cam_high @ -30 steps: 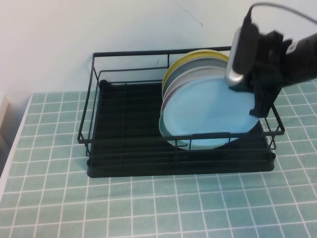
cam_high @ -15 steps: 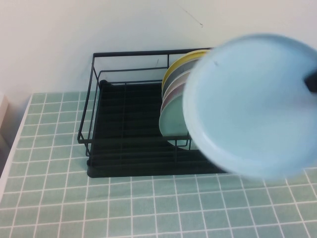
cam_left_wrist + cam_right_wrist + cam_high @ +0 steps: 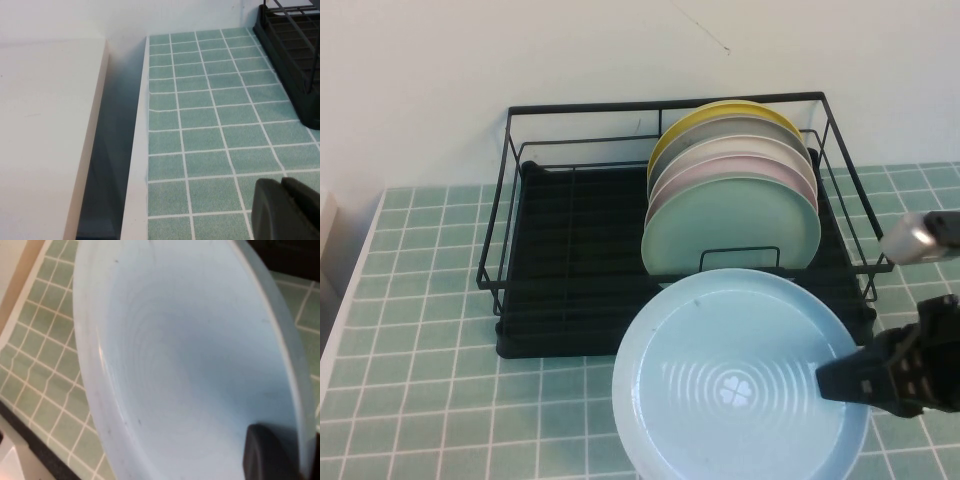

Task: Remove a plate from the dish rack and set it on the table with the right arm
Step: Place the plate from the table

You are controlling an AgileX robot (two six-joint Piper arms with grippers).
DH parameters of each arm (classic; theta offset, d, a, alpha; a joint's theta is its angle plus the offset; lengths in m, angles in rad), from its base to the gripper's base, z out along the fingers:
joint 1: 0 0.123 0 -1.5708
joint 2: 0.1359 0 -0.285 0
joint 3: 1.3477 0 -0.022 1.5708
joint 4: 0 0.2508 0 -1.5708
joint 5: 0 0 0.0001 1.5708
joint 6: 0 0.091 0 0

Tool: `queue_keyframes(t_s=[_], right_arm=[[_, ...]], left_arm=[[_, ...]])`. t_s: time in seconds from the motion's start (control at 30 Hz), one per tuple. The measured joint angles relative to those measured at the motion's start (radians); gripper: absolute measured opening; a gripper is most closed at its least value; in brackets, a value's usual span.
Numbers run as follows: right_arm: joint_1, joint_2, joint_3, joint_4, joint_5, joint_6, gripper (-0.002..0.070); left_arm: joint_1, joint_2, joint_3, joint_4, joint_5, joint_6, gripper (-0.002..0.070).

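the round light sky-blue plate [image 3: 740, 380] is out of the large black wire dish rack [image 3: 590, 255] now: a second ago it stood as the front plate in the rack's row with the gripper at its upper edge, half a second ago it was swinging up close past the camera, and at this moment it lies face up, close to level, in front of the rack over the pale green tiled table [image 3: 430, 400]. the right gripper [image 3: 855, 380], on the black right arm [image 3: 920, 355] reaching in from the rack's front right corner, pinches the plate's rim on the side away from the rack's empty half; one black finger [image 3: 272, 455] shows pressed on the inner face in the right wrist view. whether the plate already touches the tiles i cannot tell; my reading is that extraction is done and only setting down and release remain. the rack holds a leaning row of plates in its right half: a mint-green plate [image 3: 730, 225] now frontmost, then a pink plate [image 3: 740, 175], pale grey ones, and a yellow plate [image 3: 720, 110] at the back; its left half shows bare ribbed tray. the left gripper [image 3: 287, 210] sits high over the tiles, well off the rack's left end; only a dark tip shows, its fingers' spacing not readable.
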Motion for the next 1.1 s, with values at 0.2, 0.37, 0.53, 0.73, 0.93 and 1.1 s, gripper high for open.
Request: queue_keyframes(t_s=[0.2, 0.37, 0.53, 0.73, 0.93, 1.1], right_arm=[[0.0, 0.164, 0.008, 0.082, -0.103, -0.134, 0.009], [0.0, 0.296, 0.008, 0.094, -0.121, -0.199, 0.009], [0.0, 0.369, 0.008, 0.118, -0.148, -0.271, 0.009], [0.0, 0.384, -0.015, 0.133, -0.174, -0.348, 0.028], [0.0, 0.384, -0.103, 0.011, -0.142, -0.351, 0.048], [0.0, 0.371, -0.241, -0.284, 0.039, -0.147, 0.0452]], left_arm=[[0.0, 0.0, 0.0, 0.0, 0.0, 0.0, -0.0003], [0.0, 0.0, 0.0, 0.0, 0.0, 0.0, -0.0003], [0.0, 0.0, 0.0, 0.0, 0.0, 0.0, -0.0003], [0.0, 0.0, 0.0, 0.0, 0.0, 0.0, -0.0003], [0.0, 0.0, 0.0, 0.0, 0.0, 0.0, -0.0003], [0.0, 0.0, 0.0, 0.0, 0.0, 0.0, -0.0003]])
